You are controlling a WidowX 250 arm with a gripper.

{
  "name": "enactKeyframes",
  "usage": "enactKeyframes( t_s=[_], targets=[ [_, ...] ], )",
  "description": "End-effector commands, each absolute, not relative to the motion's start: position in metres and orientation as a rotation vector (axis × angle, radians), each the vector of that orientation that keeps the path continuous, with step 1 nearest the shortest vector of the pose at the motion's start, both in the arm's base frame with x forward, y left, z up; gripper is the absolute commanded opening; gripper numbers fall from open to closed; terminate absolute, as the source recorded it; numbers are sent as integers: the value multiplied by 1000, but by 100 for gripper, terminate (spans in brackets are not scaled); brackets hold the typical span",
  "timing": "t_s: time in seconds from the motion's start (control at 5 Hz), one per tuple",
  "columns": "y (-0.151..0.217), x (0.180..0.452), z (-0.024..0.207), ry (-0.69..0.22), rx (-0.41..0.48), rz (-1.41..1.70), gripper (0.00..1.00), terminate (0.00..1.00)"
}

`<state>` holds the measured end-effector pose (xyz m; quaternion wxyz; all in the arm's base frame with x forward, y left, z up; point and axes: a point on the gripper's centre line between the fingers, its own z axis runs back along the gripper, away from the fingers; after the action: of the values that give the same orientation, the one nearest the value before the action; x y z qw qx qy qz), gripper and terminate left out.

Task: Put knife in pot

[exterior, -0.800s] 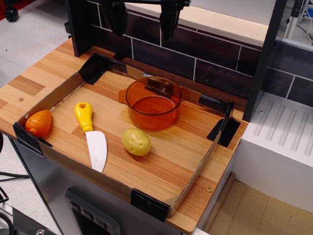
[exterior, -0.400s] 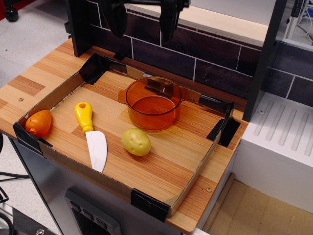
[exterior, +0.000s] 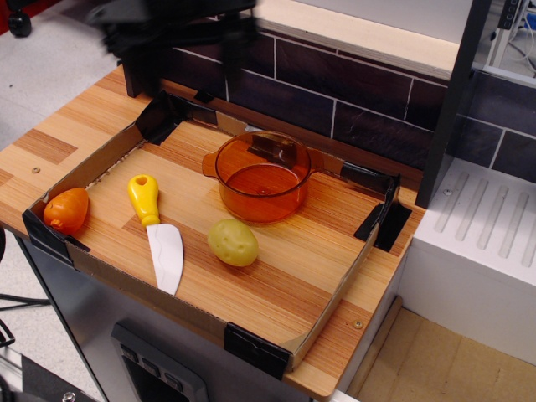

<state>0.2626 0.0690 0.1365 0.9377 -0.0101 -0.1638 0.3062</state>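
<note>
Hanging at the top left, the gripper (exterior: 180, 21) is only a dark, smeared shape above the back edge of the desk (exterior: 50, 151), and it is too blurred for me to tell whether its jaws are spread or pressed together. It holds nothing that I can see and touches none of the things below it. The knife (exterior: 157, 230) lies flat well below the gripper and a little to its left, on the wooden floor of a shallow cardboard tray (exterior: 331, 314) with black taped corners. Its rounded yellow handle points up toward the gripper and its broad white blade points away, toward the near rim of the tray. The pot (exterior: 261, 176) stands upright below and to the right of the gripper, nearer to it than the knife is, close to the tray's back wall; its clear orange walls show nothing inside. A yellow potato (exterior: 233, 242) rests just in front of the pot, farther from the gripper, between the pot and the knife blade but touching neither. An orange fruit (exterior: 66, 209) sits in the tray's near left corner, far down and to the left of the gripper, apart from the knife handle. Behind the tray, right of the gripper, runs a dark tiled wall (exterior: 352, 92).
</note>
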Motion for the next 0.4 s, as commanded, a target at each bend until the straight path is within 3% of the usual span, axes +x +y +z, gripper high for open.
enactKeyframes(
  t_s=[0.0,0.2],
  targets=[
    [116,265,114,-317,18,805,100,0],
    [130,266,95,-300,34,821,100,0]
  ],
)
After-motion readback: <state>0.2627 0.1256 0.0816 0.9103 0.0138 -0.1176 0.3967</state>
